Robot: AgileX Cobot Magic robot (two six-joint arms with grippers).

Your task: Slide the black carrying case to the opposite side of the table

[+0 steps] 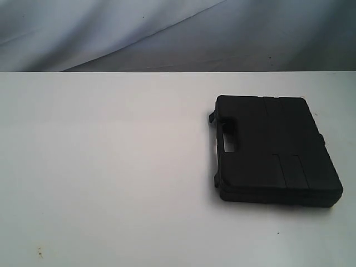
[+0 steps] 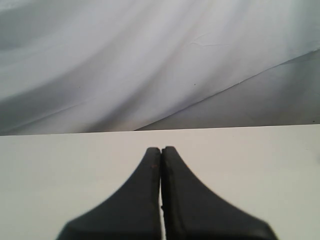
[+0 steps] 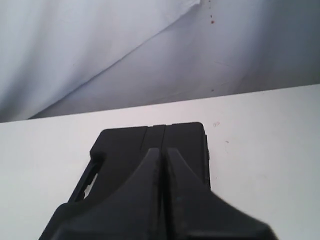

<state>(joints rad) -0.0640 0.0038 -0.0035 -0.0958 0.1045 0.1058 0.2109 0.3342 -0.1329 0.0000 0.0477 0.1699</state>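
Observation:
The black carrying case [image 1: 273, 149] lies flat on the right half of the white table [image 1: 111, 167], its handle cut-out facing left. Neither gripper shows in the exterior view. In the right wrist view the case [image 3: 125, 150] lies under and ahead of my right gripper [image 3: 163, 149], whose fingers are pressed together with nothing between them; whether the tips touch the lid I cannot tell. My left gripper [image 2: 161, 148] is shut and empty over bare table [image 2: 60, 170], with no case in its view.
Grey-white draped fabric [image 1: 167, 33] hangs behind the table's far edge. A few small specks [image 1: 39, 251] mark the tabletop near the front left. Bare white surface stretches left of the case.

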